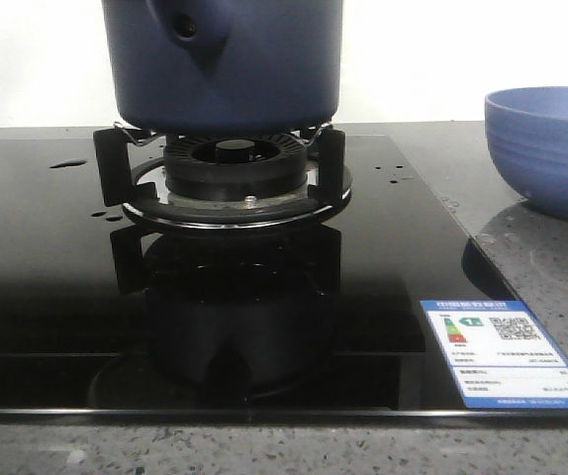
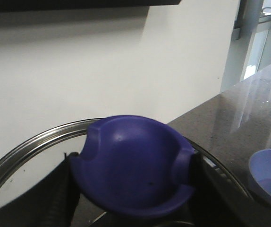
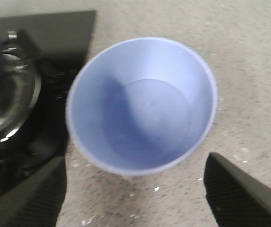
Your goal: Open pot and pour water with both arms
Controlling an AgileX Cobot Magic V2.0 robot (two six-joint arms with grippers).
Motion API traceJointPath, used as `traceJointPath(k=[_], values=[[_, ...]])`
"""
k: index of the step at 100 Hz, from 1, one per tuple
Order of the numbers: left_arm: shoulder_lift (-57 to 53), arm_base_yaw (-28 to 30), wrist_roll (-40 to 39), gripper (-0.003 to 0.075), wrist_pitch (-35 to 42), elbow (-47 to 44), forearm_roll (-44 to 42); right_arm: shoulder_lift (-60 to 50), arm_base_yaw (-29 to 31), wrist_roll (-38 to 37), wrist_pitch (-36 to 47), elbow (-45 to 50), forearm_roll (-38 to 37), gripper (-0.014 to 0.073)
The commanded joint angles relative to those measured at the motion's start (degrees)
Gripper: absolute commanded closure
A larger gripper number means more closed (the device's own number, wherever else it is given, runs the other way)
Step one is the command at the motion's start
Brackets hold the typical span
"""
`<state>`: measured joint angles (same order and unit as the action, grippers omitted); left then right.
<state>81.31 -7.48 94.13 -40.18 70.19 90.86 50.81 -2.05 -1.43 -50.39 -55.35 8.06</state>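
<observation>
I am watching the navy-blue pot (image 1: 223, 64) sitting on the black pan support (image 1: 221, 168) of the gas burner (image 1: 233, 170), toward the back of the glossy black cooktop (image 1: 56, 297). Its short tubular stub with the round hole (image 1: 187, 28) is facing forward, a little to my left. Small drops of water (image 1: 69, 164) are lying on the glass near the cooktop's back left corner, and a few more are dotting its right edge. An energy label (image 1: 507, 354) is sticking to the front right corner of the glass.

Through the left wrist camera I am seeing the left gripper (image 2: 131, 189) closed around the blue knob (image 2: 131, 165) of the lid, its dark fingers (image 2: 62, 189) pressing on either side, with the lid's steel rim (image 2: 27, 142) curving behind.

Through the right wrist camera I am looking straight down into the light blue bowl (image 3: 142, 104), which is standing on the grey speckled countertop (image 3: 249, 61) just beside the cooktop's right edge. The right gripper (image 3: 135, 194) is hanging above it, spread wide with nothing between its fingers (image 3: 239, 189).
</observation>
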Motion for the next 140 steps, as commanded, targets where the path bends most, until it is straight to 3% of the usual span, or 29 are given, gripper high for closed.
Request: traceJointPath(k=[1, 12, 41, 83, 106, 140], values=[[-3.26, 1.41, 0.0, 0.0391, -2.1, 2.26, 4.28, 4.99, 1.3, -1.05, -0.78, -6.15, -2.05, 0.0055], [-3.74, 2.68, 0.0, 0.0392, -2.1, 2.26, 4.28, 11.68, 3.91, -1.05, -4.65, -10.22, -2.05, 0.0055], [-3.74, 3.59, 0.0, 0.0392, -2.61, 2.26, 4.38, 23.58, 9.81, 2.11, -4.28, -11.59, -1.95, 0.0065], [-3.74, 3.59, 0.0, 0.0392, -0.89, 2.26, 4.38, 31.96, 10.25, 3.03, -1.81, -11.59, 1.95, 0.0388], [-3.74, 3.59, 0.0, 0.0392, 3.08, 2.26, 4.38, 32.07, 10.25, 3.98, -3.44, -11.99, 1.95, 0.0662], [-3.74, 3.59, 0.0, 0.0392, 8.34, 2.26, 4.38, 32.07, 10.25, 6.61, -9.56, -22.53, 7.61, 0.0667]])
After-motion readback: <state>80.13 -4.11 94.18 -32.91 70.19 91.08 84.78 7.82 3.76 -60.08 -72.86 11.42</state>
